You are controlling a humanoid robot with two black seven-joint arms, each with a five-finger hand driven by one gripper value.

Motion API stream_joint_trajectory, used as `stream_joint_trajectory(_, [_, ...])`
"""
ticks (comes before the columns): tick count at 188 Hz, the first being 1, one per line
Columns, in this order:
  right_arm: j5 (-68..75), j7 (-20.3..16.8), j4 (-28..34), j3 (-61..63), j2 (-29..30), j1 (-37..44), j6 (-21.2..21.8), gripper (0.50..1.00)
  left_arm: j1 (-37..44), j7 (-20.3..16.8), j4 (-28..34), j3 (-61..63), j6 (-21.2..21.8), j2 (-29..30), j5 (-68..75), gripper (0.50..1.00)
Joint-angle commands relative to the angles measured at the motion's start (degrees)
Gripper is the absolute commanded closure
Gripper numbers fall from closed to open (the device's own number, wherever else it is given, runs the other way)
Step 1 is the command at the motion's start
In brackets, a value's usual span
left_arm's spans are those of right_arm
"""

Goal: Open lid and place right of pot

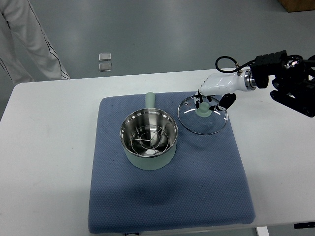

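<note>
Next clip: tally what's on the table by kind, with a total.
Pot: 1
Rack inside the pot: 1
Lid, right of the pot, right hand on its knob: 1
Mat: 1
Total: 4

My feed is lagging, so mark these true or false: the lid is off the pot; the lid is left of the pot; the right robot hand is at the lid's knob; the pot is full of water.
1. The lid is off the pot: true.
2. The lid is left of the pot: false, it is on the right.
3. The right robot hand is at the knob: true.
4. The pot holds water: false, only a wire rack shows.
</note>
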Motion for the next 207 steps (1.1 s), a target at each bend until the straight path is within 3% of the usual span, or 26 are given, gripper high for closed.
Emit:
stream_joint_trajectory(1, [0.00, -0.01, -0.17, -0.12, 0.05, -1.37, -0.55, 1.000, 0.00, 0.07, 0.00, 0.00, -0.02, 0.00, 0.00, 0.500])
stream_joint_trajectory(40, [0.08, -0.01, -0.26, 0.14, 0.05, -2.07, -0.81, 1.000, 0.00, -0.02, 0.00, 0.00, 0.07, 0.00, 0.00, 0.500])
stream_joint_trajectory(53, [0.08, -0.01, -0.26, 0.23, -0.13, -2.34, -0.73, 0.932, 0.00, -0.02, 0.00, 0.00, -0.02, 0.00, 0.00, 0.500])
stream_joint_trajectory(63, [0.08, -0.01, -0.26, 0.23, -0.13, -2.34, -0.73, 0.932, 0.00, -0.02, 0.00, 0.00, -0.02, 0.00, 0.00, 0.500])
stream_joint_trajectory(64, [0.08, -0.01, -0.26, 0.23, -0.04, -2.34, -0.73, 0.833, 0.00, -0.02, 0.00, 0.00, -0.02, 0.00, 0.00, 0.500])
stream_joint_trajectory(69, [0.08, -0.01, -0.26, 0.23, -0.13, -2.34, -0.73, 0.773, 0.00, -0.02, 0.00, 0.00, 0.07, 0.00, 0.00, 0.500])
stream_joint_trajectory(72, [0.08, -0.01, -0.26, 0.23, -0.13, -2.34, -0.73, 0.708, 0.00, -0.02, 0.00, 0.00, 0.07, 0.00, 0.00, 0.500])
stream_joint_trajectory(78, [0.35, -0.01, -0.26, 0.23, -0.13, -2.34, -0.64, 0.636, 0.00, -0.02, 0.00, 0.00, -0.02, 0.00, 0.00, 0.500])
stream_joint_trajectory(87, [0.35, -0.01, -0.26, 0.23, -0.13, -2.34, -0.64, 0.636, 0.00, -0.02, 0.00, 0.00, -0.02, 0.00, 0.00, 0.500])
stream_joint_trajectory(88, [1.22, -0.01, -0.26, 0.14, -0.13, -2.34, -0.29, 0.603, 0.00, -0.02, 0.00, 0.00, -0.02, 0.00, 0.00, 0.500])
stream_joint_trajectory(147, [6.85, -0.01, 0.27, 0.32, -0.92, -0.58, -0.02, 0.576, 0.00, -0.02, 0.00, 0.00, 0.07, 0.00, 0.00, 0.500])
stream_joint_trajectory(178, [22.06, -0.01, 0.18, 1.02, -1.18, 0.48, 1.47, 0.572, 0.00, -0.02, 0.00, 0.00, -0.02, 0.00, 0.00, 0.500])
stream_joint_trajectory(207, [39.27, -0.01, -0.43, 6.29, -1.10, -0.23, 6.21, 0.572, 0.00, -0.02, 0.00, 0.00, 0.07, 0.00, 0.00, 0.500])
